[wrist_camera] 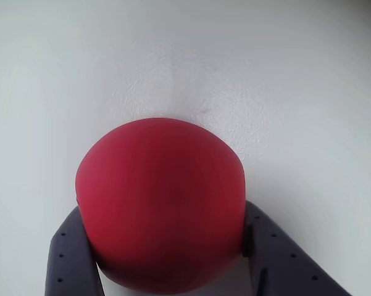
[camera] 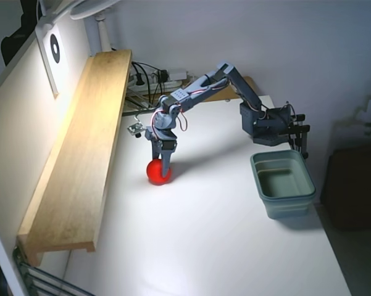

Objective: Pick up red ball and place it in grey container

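You have bare white table between the red ball and the grey container. A wooden shelf walls the left side in the fixed view.

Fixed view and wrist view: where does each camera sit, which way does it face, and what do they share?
Fixed view: high above the table, looking down at an angle; the whole arm, gripper on the ball, tub at right.
Wrist view: on the gripper, facing the tabletop; both fingers flank the ball.
Shared: ball, gripper, table.
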